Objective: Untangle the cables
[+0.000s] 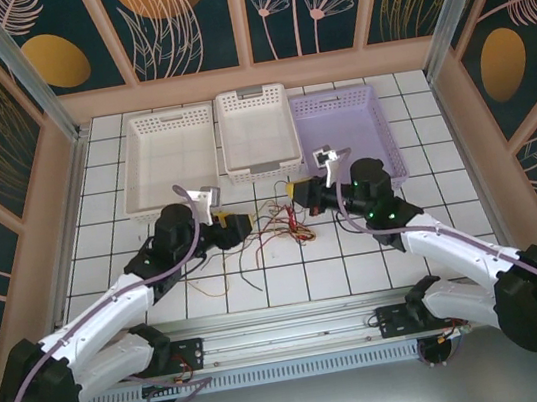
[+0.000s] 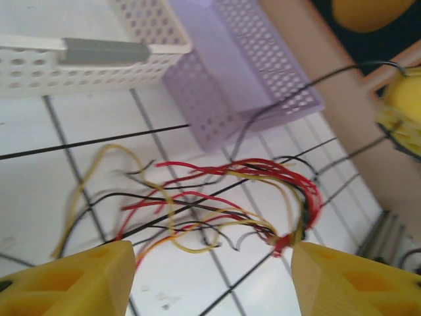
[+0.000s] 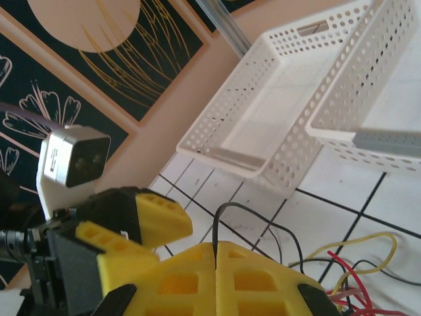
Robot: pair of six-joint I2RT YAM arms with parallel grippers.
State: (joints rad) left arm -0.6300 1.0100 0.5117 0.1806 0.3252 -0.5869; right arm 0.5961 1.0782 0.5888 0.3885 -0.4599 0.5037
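Lying in a loose knot just in front of the middle white basket (image 1: pixel 262 170), the cables (image 1: pixel 278 228) cross one another on the tiled table (image 1: pixel 395 233) in red, black and yellow strands, some trailing away from the basket toward the arm bases. The left gripper (image 1: pixel 234 223) sits in front of the basket's left corner with its fingers spread wide apart. Nothing lies between them, and the tangle is just beyond their tips. The right gripper (image 3: pixel 216 253) is in front of the basket's right corner, pads pressed together, pinching one black cable (image 3: pixel 216 227) that arcs out of the seam and back down into the knot.
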